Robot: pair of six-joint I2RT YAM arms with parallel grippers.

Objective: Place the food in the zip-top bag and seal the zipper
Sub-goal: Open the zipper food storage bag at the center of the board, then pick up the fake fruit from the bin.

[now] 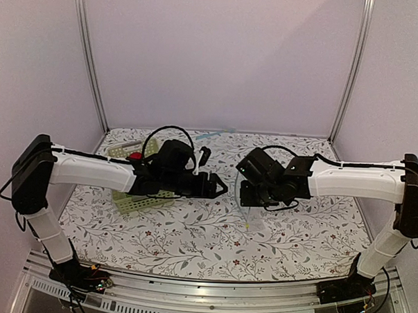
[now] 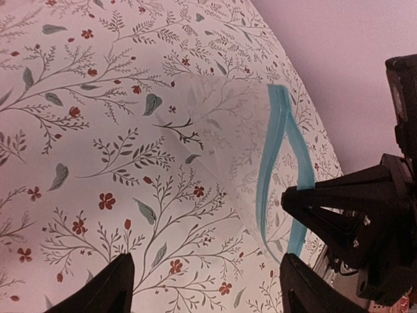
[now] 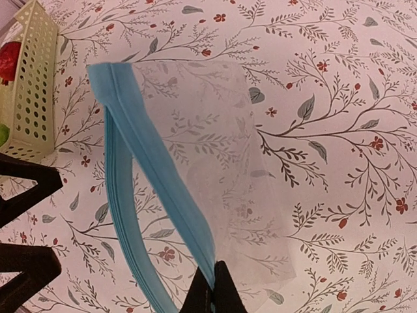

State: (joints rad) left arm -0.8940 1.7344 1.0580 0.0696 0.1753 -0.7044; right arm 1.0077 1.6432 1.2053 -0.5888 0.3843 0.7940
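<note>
Left of the clear plastic bag [image 3: 215, 150], pinched by the right gripper [image 3: 214, 290], the glossy red apple [image 3: 8, 60] in its pale green basket [image 3: 36, 72] sits farther than the bag from the wide-open left gripper [image 2: 205, 287].

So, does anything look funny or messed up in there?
Nothing is spilled or broken. The only funny bit: the zip-top bag sits askew, pinched near the middle of one side of its blue zipper by the right gripper, so its mouth gapes open. The red apple is in the basket, not the bag.
</note>
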